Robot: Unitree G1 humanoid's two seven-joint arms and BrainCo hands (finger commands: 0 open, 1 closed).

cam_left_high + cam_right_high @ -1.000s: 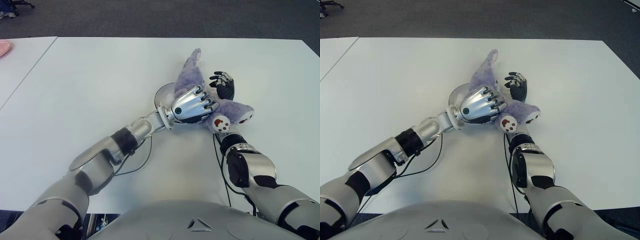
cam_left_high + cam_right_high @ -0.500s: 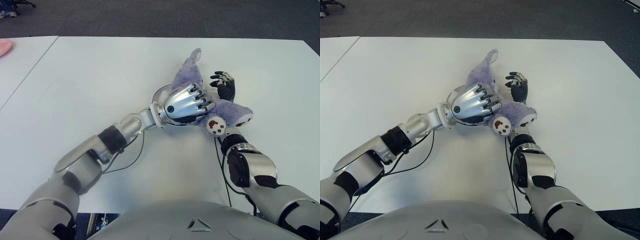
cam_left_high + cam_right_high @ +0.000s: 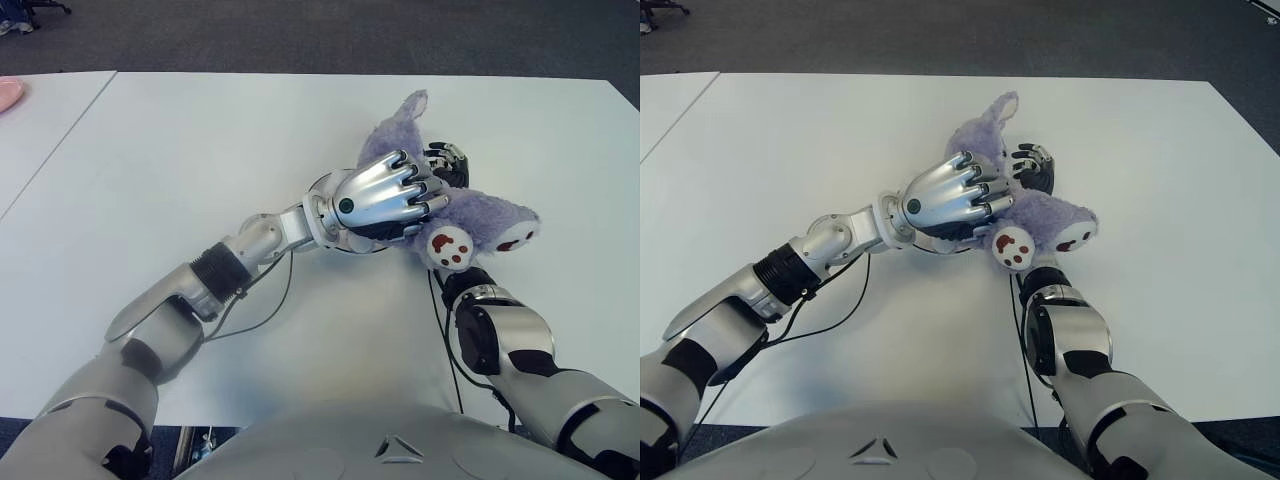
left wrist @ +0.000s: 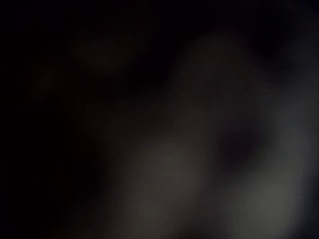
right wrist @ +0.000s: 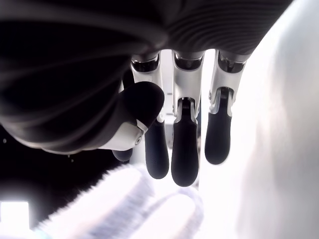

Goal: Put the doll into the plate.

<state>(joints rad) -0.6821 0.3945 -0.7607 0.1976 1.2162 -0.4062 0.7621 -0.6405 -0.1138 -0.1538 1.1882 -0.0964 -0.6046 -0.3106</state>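
Gripping the doll [image 3: 470,215] over the plate [image 3: 322,190], the left hand [image 3: 385,198] is seen with fingers curled into the plush.
A snag on the right hand [image 3: 1032,168] (fingers relaxed, holding nothing, shown by both eye views) could tip it onto the desk [image 3: 200,160]; the left wrist view is dark.

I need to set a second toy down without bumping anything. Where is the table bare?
The table is bare left of and beyond the left robot hand, and at the far right corner. It is crowded mid-table, where that hand grips the doll over the plate, with the right robot hand beside it.
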